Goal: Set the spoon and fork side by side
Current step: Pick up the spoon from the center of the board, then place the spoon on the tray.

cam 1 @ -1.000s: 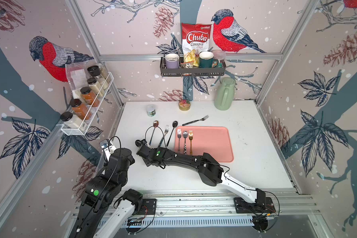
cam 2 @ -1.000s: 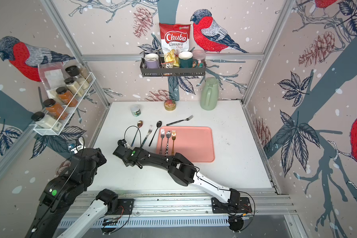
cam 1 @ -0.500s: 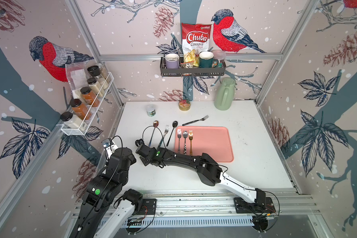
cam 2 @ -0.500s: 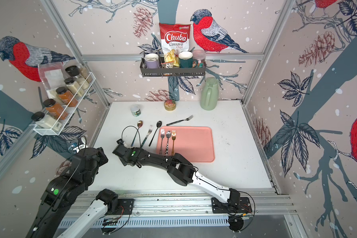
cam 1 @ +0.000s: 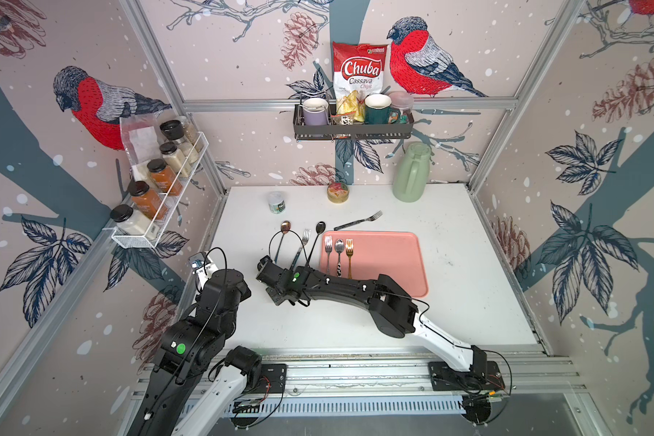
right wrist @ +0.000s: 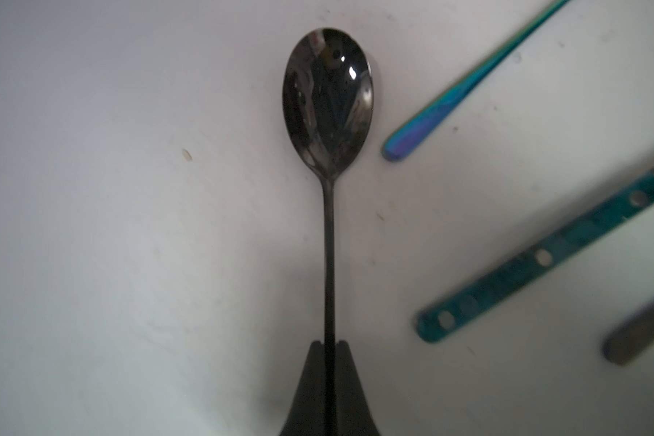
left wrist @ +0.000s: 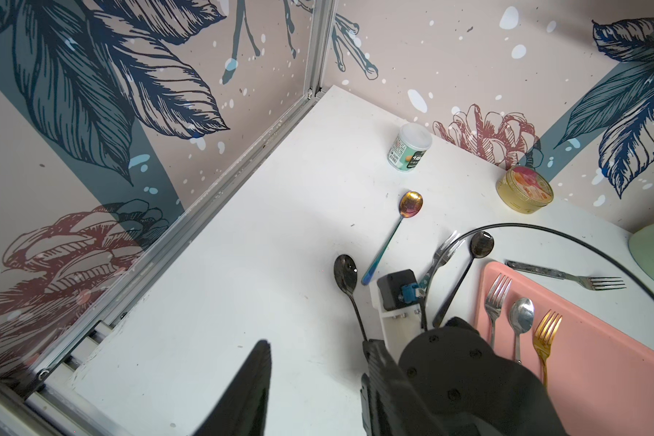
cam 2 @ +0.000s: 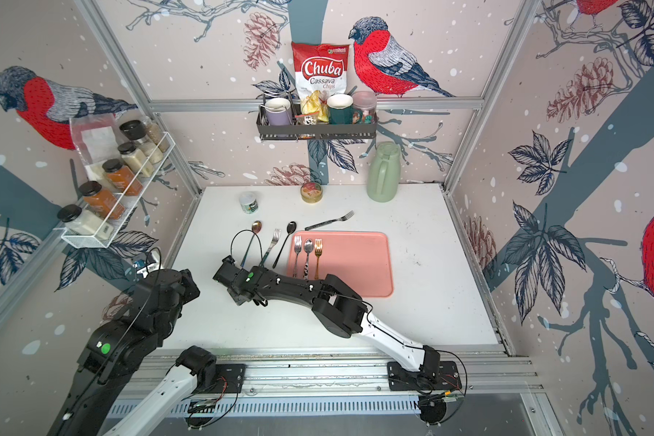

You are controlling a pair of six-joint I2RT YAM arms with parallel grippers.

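My right gripper (right wrist: 329, 345) is shut on the thin handle of a black spoon (right wrist: 327, 102), which lies flat on the white table with its bowl pointing away from the fingers. The left wrist view shows the same black spoon (left wrist: 345, 277) running under my right wrist near the table's left side. In both top views my right arm hides it. A teal-handled fork (cam 1: 303, 241) lies just right of it. My left gripper (left wrist: 318, 381) hangs open over bare table to the spoon's left, holding nothing.
An iridescent spoon (cam 1: 284, 227) and a second black spoon (cam 1: 319, 230) flank the teal-handled fork. The pink tray (cam 1: 386, 264) holds a silver fork, a spoon and a gold fork. A dark fork (cam 1: 359, 221), small jar (cam 1: 276, 202), tin (cam 1: 337, 192) and green jug (cam 1: 412, 171) stand behind.
My right gripper's fingers have closed from partly open onto the black spoon's handle. The left arm has edged slightly forward; the held spoon has shifted slightly right; the other cutlery has not moved.
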